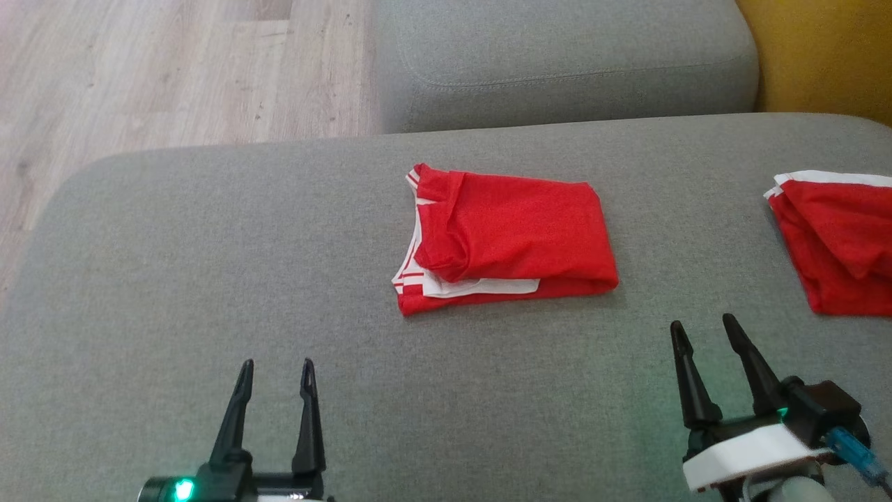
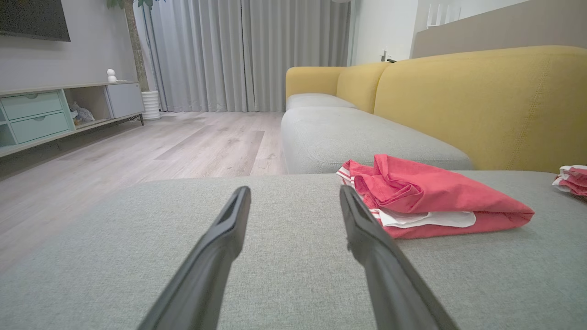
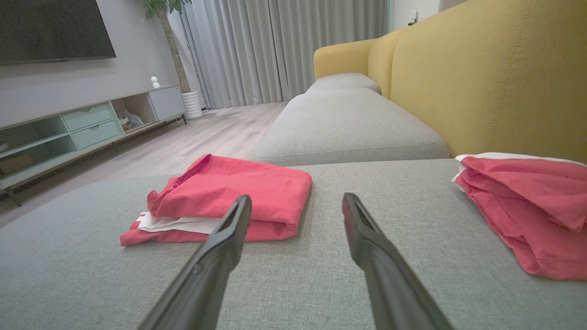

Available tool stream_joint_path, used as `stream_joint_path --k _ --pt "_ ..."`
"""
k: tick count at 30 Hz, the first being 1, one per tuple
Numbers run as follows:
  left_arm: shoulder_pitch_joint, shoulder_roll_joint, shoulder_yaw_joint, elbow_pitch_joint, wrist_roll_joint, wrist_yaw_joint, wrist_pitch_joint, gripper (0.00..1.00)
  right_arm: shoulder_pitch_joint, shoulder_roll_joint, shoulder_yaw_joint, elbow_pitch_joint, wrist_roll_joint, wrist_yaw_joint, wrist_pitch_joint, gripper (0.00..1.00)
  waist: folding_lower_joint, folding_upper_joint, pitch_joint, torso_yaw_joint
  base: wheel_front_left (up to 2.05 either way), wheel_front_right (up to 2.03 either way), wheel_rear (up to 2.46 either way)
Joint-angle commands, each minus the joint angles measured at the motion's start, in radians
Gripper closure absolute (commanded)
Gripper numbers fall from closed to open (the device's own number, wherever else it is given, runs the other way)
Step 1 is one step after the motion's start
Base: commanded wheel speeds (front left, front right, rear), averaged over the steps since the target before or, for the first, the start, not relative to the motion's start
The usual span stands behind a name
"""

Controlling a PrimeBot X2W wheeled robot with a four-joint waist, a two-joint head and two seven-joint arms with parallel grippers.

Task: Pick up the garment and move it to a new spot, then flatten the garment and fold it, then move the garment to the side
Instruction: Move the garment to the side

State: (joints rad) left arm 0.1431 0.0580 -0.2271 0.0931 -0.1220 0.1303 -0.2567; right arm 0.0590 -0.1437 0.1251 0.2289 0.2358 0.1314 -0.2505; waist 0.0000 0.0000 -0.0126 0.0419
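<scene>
My left jaws are spread wide and hold nothing. My right jaws are spread just as wide and are also empty. Both sets hang low over the grey cushion (image 1: 174, 279), with the dark fingers (image 1: 235, 418) pointing across it. The garment (image 1: 512, 237), red with white trim, lies folded into a rough rectangle on that cushion. It is ahead of both jaws and in the span between them: ahead and to the right of my left jaws, ahead and to the left of my right jaws, touching neither. Its rounded fold is at the end nearer my right jaws. The layered end, with white stripes and a white panel showing along the near edge, is toward my left jaws. A second garment (image 1: 836, 244), also red with a white edge, lies folded in layers ahead and to the right of my right jaws. It is well apart from the first and close to the yellow backrest (image 3: 504, 82). Beyond the folded garment, farther ahead of both jaws, is another grey seat (image 1: 557, 63). Pale wood floor (image 1: 139, 70) lies ahead and to the left of my left jaws.
</scene>
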Motion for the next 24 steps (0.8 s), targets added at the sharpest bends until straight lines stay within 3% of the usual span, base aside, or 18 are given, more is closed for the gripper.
stream_joint_path --k 1,14,24 --pt "-0.026 -0.007 0.035 -0.029 0.009 -0.006 -0.005 0.0 -0.037 -0.009 0.016 -0.027 -0.011 -0.001 -0.011 0.0 0.0 0.0 0.0 -0.001 0.0 0.0 0.0" --pt "-0.033 -0.008 0.018 -0.046 0.022 0.0 -0.005 0.0 -0.054 0.009 -0.01 -0.022 -0.031 -0.001 -0.011 0.0 0.0 0.0 0.042 0.005 0.0 0.0 0.0" --pt "-0.118 -0.008 -0.044 -0.092 0.015 0.021 -0.005 0.0 -0.265 0.049 -0.09 0.089 -0.048 -0.001 -0.011 0.0 0.0 0.0 0.18 0.044 0.0 0.0 0.0"
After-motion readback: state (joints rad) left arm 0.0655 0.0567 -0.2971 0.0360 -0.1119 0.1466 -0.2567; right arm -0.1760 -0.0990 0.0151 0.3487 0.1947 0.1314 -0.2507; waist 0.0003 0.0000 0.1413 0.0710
